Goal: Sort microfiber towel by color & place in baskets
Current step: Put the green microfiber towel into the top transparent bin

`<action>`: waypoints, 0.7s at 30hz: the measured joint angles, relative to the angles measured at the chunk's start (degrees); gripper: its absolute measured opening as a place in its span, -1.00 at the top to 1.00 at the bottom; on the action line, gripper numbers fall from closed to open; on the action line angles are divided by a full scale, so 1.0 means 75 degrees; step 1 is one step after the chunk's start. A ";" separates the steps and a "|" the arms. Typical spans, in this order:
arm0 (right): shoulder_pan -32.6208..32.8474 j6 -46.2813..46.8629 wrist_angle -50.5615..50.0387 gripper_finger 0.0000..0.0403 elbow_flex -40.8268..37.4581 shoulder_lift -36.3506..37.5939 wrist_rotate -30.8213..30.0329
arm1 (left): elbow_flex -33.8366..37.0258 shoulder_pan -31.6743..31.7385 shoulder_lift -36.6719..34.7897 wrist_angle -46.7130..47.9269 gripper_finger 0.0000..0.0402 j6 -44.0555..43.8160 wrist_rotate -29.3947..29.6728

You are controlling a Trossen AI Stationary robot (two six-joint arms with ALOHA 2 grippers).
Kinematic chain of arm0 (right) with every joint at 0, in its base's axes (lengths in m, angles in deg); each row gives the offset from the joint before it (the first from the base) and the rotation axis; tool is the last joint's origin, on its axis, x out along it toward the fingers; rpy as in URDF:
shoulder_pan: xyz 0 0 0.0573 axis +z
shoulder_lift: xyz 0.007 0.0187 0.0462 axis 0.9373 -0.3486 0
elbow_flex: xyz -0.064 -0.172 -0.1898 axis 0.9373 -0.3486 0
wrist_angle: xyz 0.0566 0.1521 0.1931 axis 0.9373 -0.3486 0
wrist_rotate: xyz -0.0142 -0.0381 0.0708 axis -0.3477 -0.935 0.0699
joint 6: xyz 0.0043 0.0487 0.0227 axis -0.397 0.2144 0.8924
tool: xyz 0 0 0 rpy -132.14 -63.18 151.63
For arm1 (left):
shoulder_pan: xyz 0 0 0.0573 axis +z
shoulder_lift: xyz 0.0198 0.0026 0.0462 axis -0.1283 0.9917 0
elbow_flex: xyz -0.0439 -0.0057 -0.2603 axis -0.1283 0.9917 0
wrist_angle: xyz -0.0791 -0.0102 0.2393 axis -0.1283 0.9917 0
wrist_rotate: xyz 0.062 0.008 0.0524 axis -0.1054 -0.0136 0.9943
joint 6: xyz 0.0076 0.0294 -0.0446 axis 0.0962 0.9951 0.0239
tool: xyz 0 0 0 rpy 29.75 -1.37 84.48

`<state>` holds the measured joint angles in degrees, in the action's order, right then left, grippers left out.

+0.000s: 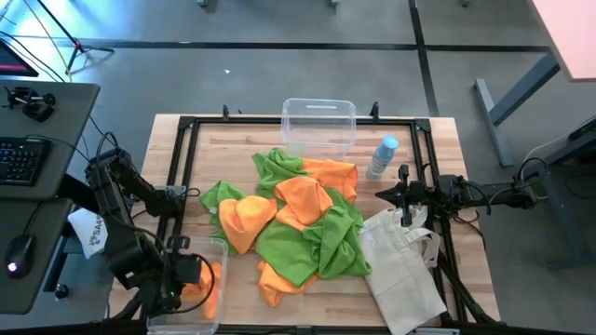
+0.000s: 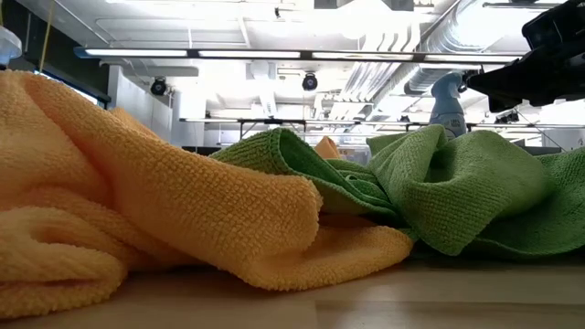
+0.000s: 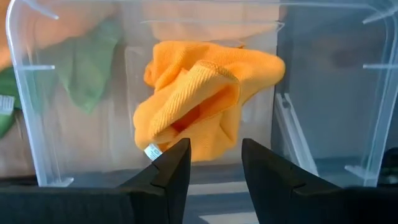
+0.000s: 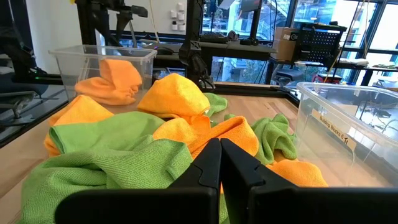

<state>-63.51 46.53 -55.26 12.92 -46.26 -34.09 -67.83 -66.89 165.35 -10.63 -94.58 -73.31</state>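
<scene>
A pile of orange and green microfiber towels (image 1: 298,223) lies on the middle of the table, filling the low view with orange (image 2: 137,210) and green (image 2: 457,183). One clear basket (image 1: 318,126) stands at the far edge. The other basket (image 1: 216,249) stands at the near left corner and holds a crumpled orange towel (image 3: 205,99). My left gripper (image 3: 214,162) is open over that basket, with its fingertips well above the towel. My right gripper (image 4: 219,152) is shut and hovers at the pile's right edge (image 1: 389,194).
An off-white tote bag (image 1: 405,265) lies at the near right corner. A clear bottle with a blue cap (image 1: 382,156) stands right of the far basket. A black frame rail (image 1: 186,126) runs round the tabletop. A desk with a keyboard (image 1: 23,158) stands left of the table.
</scene>
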 joint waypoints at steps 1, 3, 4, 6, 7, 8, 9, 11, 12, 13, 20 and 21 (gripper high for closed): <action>0.0002 -0.0001 0.0000 1.00 0.0000 -0.0001 0.0000 | 0.0000 0.0035 0.0000 0.0000 0.34 -0.0138 0.0003; 0.0001 0.0002 0.0000 1.00 0.0000 -0.0002 0.0000 | 0.0000 0.0162 0.0000 0.0000 0.34 -0.0469 0.0015; 0.0002 0.0002 0.0000 1.00 -0.0003 0.0000 0.0000 | 0.0000 0.0253 0.0000 0.0000 0.34 -0.0671 0.0022; 0.0000 0.0001 0.0000 1.00 -0.0002 0.0000 0.0000 | -0.0020 0.0446 0.0003 0.0024 0.34 -0.1040 0.0025; 0.0001 0.0001 0.0000 1.00 -0.0003 0.0000 0.0000 | -0.0066 0.0531 0.0010 0.0044 0.34 -0.1152 0.0026; -0.0001 -0.0001 0.0000 1.00 -0.0002 -0.0001 0.0000 | -0.0115 0.0619 0.0010 0.0027 0.34 -0.1215 0.0026; 0.0000 0.0002 0.0000 1.00 0.0000 -0.0001 0.0000 | -0.0178 0.0716 0.0010 0.0027 0.34 -0.1250 0.0027; 0.0002 0.0105 0.0002 1.00 -0.0002 0.0000 0.0000 | -0.0315 0.0918 0.0012 0.0038 0.34 -0.1264 0.0026; 0.0002 0.0239 0.0003 1.00 0.0000 0.0000 0.0000 | -0.0385 0.1013 0.0012 0.0043 0.34 -0.1264 0.0026; 0.0002 0.0406 0.0000 1.00 -0.0003 0.0000 0.0000 | -0.0458 0.1111 0.0012 0.0057 0.34 -0.1261 0.0026; 0.0001 0.1335 0.0076 1.00 -0.0002 0.0000 0.0000 | -0.0837 0.1814 0.0009 0.0165 0.34 -0.0390 0.0560; -0.0001 0.1342 0.0076 1.00 -0.0001 0.0000 -0.0005 | -0.0873 0.1921 0.0012 0.0208 0.34 -0.0249 0.0695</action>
<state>-63.51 56.59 -54.69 12.91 -46.26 -34.12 -74.38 -52.48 165.44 -9.06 -96.44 -68.09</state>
